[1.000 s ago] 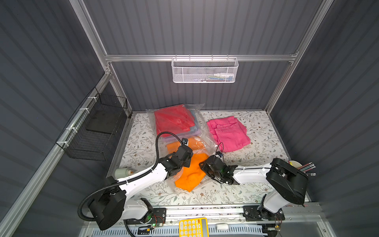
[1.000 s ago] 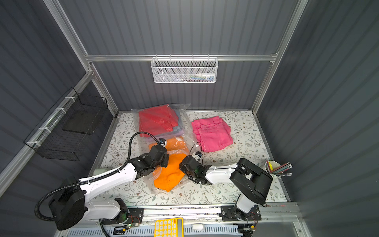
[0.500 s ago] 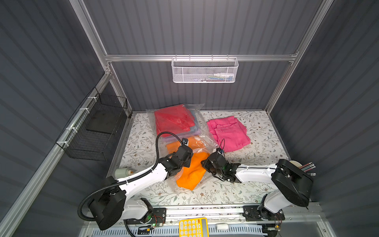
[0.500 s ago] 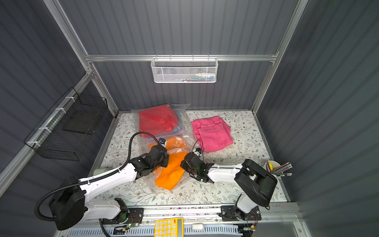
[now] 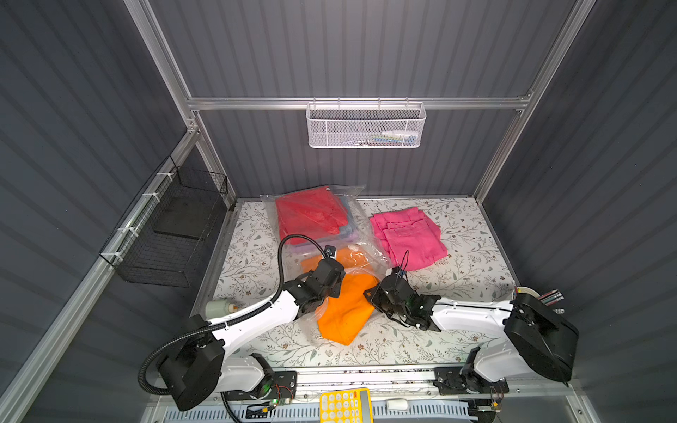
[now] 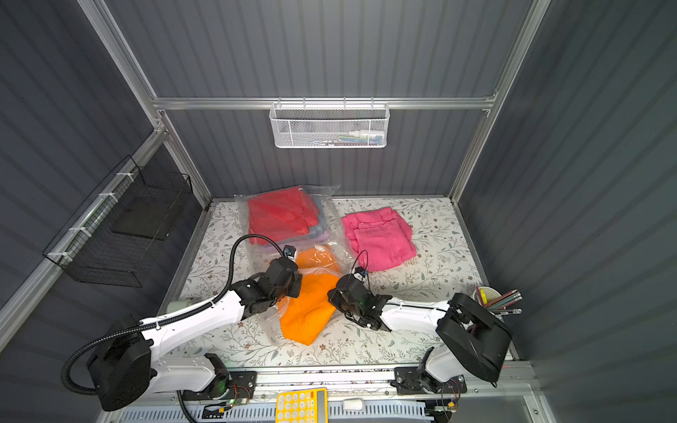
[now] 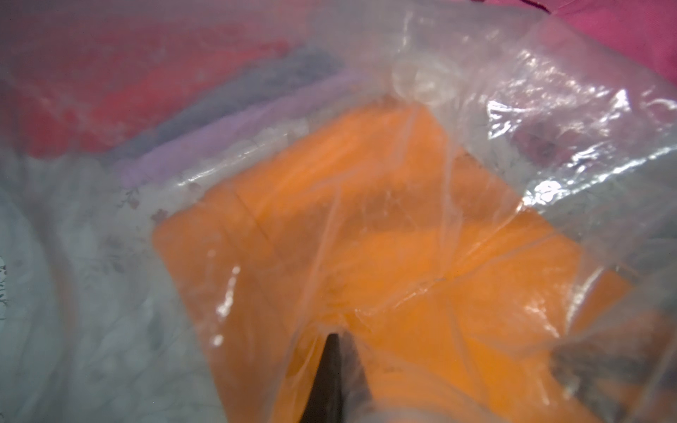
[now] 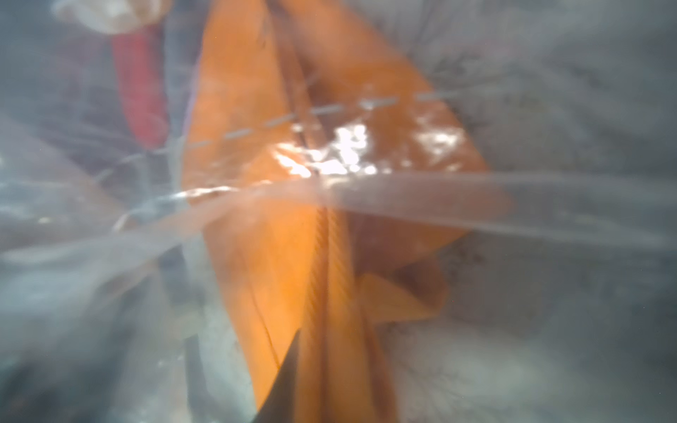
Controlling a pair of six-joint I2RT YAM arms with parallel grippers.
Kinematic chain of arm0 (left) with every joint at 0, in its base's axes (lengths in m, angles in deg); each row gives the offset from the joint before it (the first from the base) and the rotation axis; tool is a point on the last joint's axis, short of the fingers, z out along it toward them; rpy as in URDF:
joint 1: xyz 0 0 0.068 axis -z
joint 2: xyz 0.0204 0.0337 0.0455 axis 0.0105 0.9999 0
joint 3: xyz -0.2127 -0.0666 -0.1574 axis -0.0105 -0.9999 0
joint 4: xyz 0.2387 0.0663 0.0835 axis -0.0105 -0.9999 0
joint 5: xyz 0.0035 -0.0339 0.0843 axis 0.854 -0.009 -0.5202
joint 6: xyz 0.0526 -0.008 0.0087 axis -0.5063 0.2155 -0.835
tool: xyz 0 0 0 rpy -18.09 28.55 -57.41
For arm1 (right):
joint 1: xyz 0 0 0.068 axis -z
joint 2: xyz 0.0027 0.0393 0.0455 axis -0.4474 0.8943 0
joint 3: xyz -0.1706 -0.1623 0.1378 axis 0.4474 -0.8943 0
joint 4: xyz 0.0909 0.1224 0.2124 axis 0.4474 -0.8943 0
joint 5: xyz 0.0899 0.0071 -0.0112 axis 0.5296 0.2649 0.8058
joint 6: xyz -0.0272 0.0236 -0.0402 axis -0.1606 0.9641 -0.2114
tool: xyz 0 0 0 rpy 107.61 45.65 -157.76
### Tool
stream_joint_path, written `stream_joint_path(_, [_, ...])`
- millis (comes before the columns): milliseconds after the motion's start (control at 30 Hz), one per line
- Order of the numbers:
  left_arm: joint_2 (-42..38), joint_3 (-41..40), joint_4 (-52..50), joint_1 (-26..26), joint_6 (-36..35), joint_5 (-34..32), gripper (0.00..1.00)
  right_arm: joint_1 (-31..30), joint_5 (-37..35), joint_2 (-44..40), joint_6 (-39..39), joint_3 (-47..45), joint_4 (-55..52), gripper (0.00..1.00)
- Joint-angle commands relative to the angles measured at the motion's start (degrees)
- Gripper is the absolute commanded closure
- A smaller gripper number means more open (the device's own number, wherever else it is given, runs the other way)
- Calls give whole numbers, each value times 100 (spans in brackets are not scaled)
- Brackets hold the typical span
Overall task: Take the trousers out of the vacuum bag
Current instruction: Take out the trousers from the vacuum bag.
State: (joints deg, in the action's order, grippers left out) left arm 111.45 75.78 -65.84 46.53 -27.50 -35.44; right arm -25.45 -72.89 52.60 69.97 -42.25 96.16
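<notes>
So far: hot pink trousers (image 5: 406, 238) out on the desk (image 5: 458, 278), orange trousers (image 5: 346, 311) halfway out of the vacuum bag (image 5: 361, 234), three more inside. Pinching bag film with left fingers (image 7: 329, 366) (right fingers (image 8: 285, 366): can't tell).

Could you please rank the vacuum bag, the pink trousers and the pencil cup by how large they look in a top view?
Largest: vacuum bag.
Middle: pink trousers.
Smallest: pencil cup.

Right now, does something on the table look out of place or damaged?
Nothing looks spilled or broken. The orange trousers lie askew, half out of the mouth of the vacuum bag, with the far end still under the plastic. The pink trousers beside the bag are rumpled rather than neatly folded.
</notes>
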Motion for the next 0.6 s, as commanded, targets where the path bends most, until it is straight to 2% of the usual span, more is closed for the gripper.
stream_joint_path(0, [-66,221,-27,-30,65,25,100,2,113,95,173,-161,209,51])
stream_joint_path(67, [-91,211,-37,-29,63,19,100,-38,22,-28,220,-255,209,31])
stream_joint_path(133, [-124,209,-43,-36,63,12,100,-115,-198,-305,264,-287,-130,17])
stream_joint_path(233, [-146,204,-59,-31,63,11,100,-292,-514,-801,332,-291,-735,5])
stream_joint_path(367, [-164,198,-50,-29,65,4,100,-587,-745,-1258,554,-241,-1275,3])
stream_joint_path(567, [-223,196,-40,-36,30,35,100,-824,-850,-1397,835,7,-1982,3])
